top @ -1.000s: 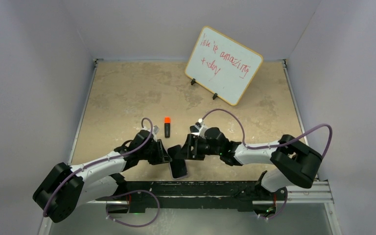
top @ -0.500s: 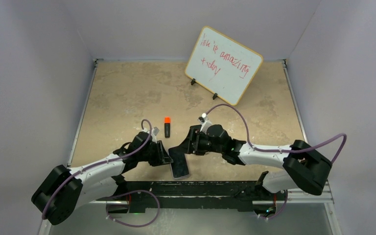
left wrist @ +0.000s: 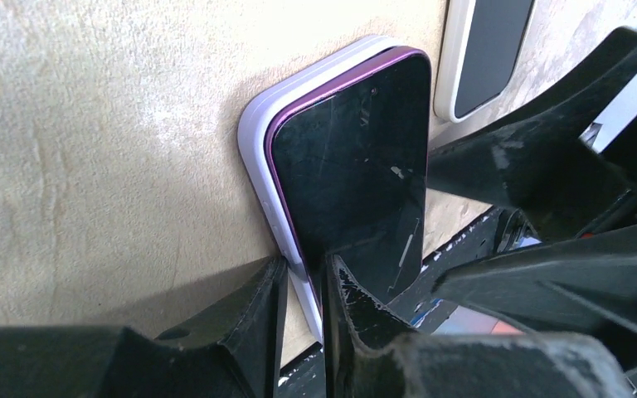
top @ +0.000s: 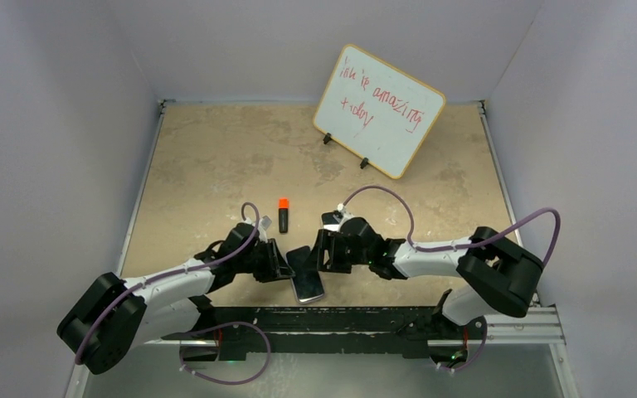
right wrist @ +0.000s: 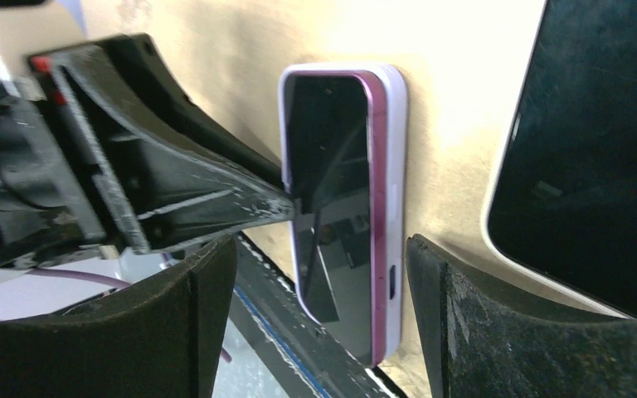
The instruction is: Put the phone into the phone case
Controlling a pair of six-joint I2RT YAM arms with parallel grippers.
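Observation:
The phone (left wrist: 357, 157) has a glossy black screen and a purple edge. It lies in the pale lavender phone case (left wrist: 253, 141) at the table's near edge, and its purple edge shows above the case's rim (right wrist: 394, 182). From above, phone and case are one slab (top: 308, 286). My left gripper (left wrist: 304, 264) is shut on the case's long side, one finger on the screen, the other outside the case wall. It also shows in the top view (top: 284, 269). My right gripper (right wrist: 322, 245) is open, its fingers wide apart and clear of the phone (right wrist: 332, 166). In the top view it is (top: 319, 253) by the phone's far end.
A second flat black slab with a white rim (right wrist: 597, 149) lies just past the phone's far end (left wrist: 485, 54). A black marker with an orange cap (top: 283, 215) lies beyond. A whiteboard with red writing (top: 379, 109) stands at the back. The black rail (top: 357, 319) runs along the near edge.
The right arm swung out and came back, its gripper ending beside the phone's far end. The phone's pale rim and grey reflection show more now. The left arm barely moved.

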